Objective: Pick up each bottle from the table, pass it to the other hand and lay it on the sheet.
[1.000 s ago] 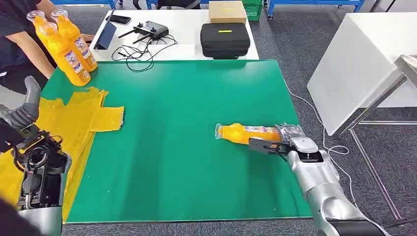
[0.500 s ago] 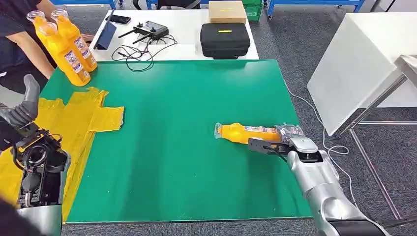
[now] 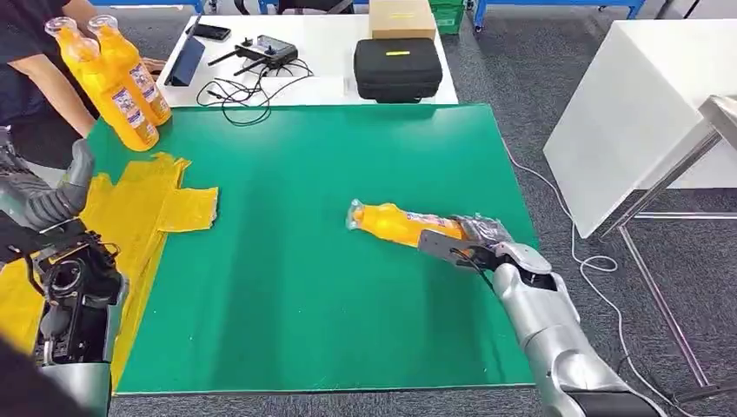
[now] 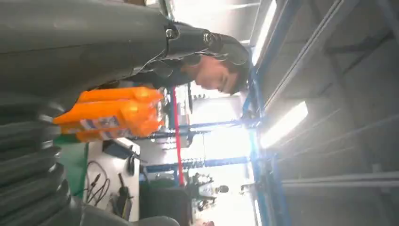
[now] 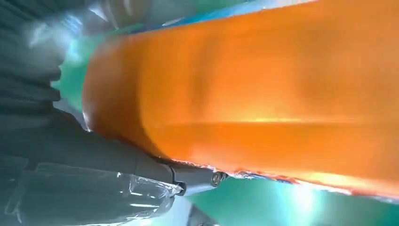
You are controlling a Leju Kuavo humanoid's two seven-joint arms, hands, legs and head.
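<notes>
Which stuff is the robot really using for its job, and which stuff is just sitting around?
For the job:
- orange bottle, held by the right robot hand
- left robot hand, raised, holding nothing
- yellow sheet
- three more bottles by a person's arm

Just sitting around:
- black case
- cardboard box
- controller and cables
- tablet
- phone

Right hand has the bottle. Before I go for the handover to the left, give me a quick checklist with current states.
1. Right hand grips the bottle: ok.
2. Bottle lifted off the green mat: cannot tell.
3. Left hand holds nothing, fingers apart: ok.
4. Mat between the two hands has nothing in the way: ok.
5. Yellow sheet has bare room for the bottle: ok.
6. Person by the bottles stands close to the sheet: not ok.
</notes>
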